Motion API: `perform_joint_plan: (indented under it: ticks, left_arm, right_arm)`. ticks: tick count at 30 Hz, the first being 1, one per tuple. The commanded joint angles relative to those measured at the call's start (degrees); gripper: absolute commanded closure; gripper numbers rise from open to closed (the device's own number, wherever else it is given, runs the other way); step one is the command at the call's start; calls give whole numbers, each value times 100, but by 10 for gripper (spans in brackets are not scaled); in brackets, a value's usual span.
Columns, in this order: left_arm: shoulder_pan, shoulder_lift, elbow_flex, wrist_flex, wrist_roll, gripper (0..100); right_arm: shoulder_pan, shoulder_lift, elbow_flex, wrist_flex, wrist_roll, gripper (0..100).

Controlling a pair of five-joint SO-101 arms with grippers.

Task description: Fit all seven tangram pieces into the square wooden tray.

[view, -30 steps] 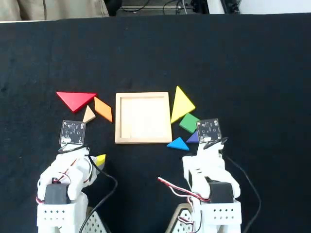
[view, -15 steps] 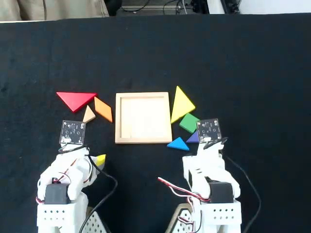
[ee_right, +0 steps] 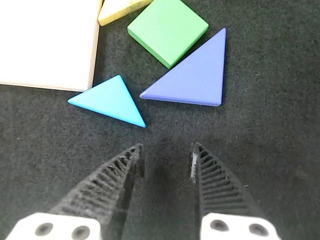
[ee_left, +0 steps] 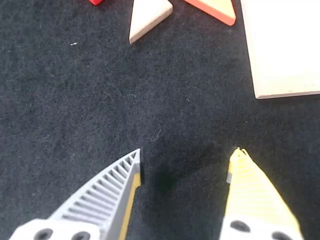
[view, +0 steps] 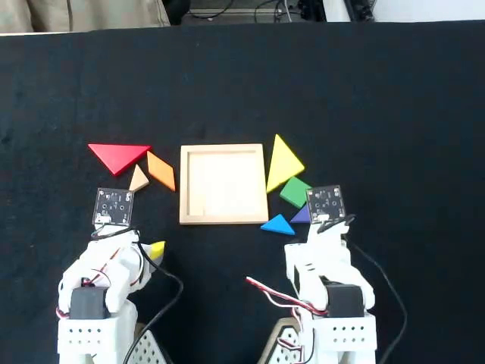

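Centrally on the black table point(view: 394, 98): tray point(view: 184, 184), flat. Just beside its left edge, orange parallelogram point(view: 161, 170) and tan triangle point(view: 139, 179), with red triangle point(view: 117, 156) farther out. Just beside its right edge, yellow triangle point(view: 283, 163), green square point(view: 295, 191), cyan triangle point(view: 278, 224) and purple triangle point(ee_right: 195, 80), partly hidden under the right arm point(view: 326, 265). Left gripper point(ee_left: 187, 152) low over bare cloth near the tan triangle, spread wide, holding nothing. Right gripper point(ee_right: 166, 146) just short of cyan and purple, moderately parted, likewise holding nothing.

parallelogram point(view: 161, 171) and two triangles point(view: 117, 155) lie left of the tray point(view: 223, 147) (square point(view: 295, 191) and three triangles point(view: 283, 163) right).
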Motion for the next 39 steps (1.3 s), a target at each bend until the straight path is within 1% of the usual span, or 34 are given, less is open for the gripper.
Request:
perform_joint_plan:
  ticks: [1,7,11,16,17,19,21,23,27,29,30,32,34,37,39]
  left_arm:
    - [48,-44,110,18,35,720]
    - [48,-44,110,18,44,721]
    - [57,-53,75,-88,53,721]
    - [22,-53,-13,-1600,35,722]
    - [57,-53,13,-1802,44,722]
    - [163,-53,22,-1925,26,722]
    - [268,-53,-31,-1934,18,722]
    - [207,-44,-189,-1925,0,722]
    - [-541,-44,-936,-1934,44,722]
    - [-708,-44,-1464,-1925,62,722]
    - [-708,-44,-1675,-1908,114,722]
    - [-690,0,-1921,-1705,343,722]
    - [-497,220,-1982,-1582,448,722]
    - [-286,932,-2062,-1609,457,719]
    - [-295,1591,-2369,-1626,457,718]
  right_arm:
    - [-123,-268,-13,35,44,840]
    - [-325,-268,-13,18,44,840]
    - [-888,-268,-13,35,18,842]
    - [-1477,-268,-13,35,9,840]
    - [-1547,-268,-13,35,9,841]
    - [-1644,-268,-13,18,53,842]
    - [-1538,-277,-40,-105,62,842]
    - [-1257,-286,-119,-677,123,842]
    - [-607,-444,-136,-2145,1073,842]
    - [-352,-462,-224,-2664,1442,842]
    - [-281,-462,-312,-2752,1530,843]
    - [-246,-400,-567,-2629,1512,843]
    - [-246,-303,-963,-2347,1336,843]
    - [-246,-40,-1701,-1881,1143,842]
    - [-246,259,-2211,-1591,1143,841]
